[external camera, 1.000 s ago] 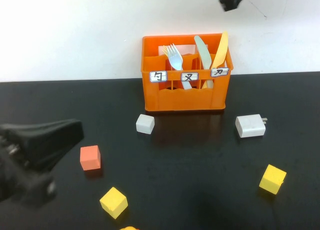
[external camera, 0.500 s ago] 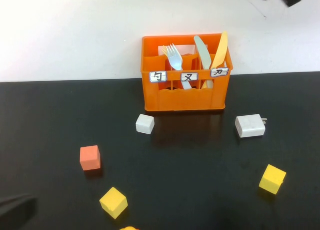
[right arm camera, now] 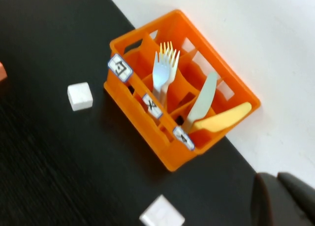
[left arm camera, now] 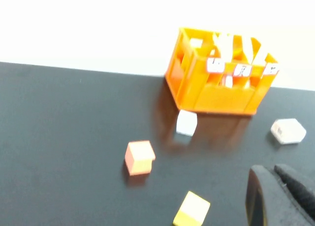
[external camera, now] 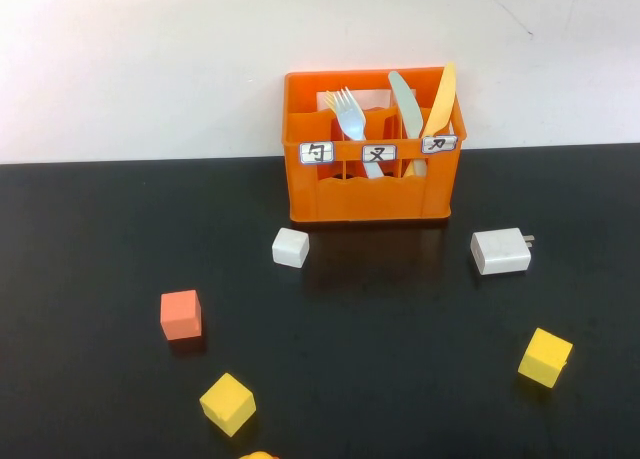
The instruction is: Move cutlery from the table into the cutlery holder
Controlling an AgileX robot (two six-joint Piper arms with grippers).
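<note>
Orange cutlery holder at twelve o'clock held the light-blue fork; left gripper and right gripper showed partially, both closed and empty.

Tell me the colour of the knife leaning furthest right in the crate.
Yellow. The knife shows best in the right wrist view, beside the pale green knife.

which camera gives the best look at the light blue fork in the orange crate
The right wrist view: it looks down into the cutlery holder, showing the light-blue fork in the middle compartment beside a cream fork. The high view shows its tines above the rim; the left wrist view is blurred. Both grippers sit clear of it.
</note>
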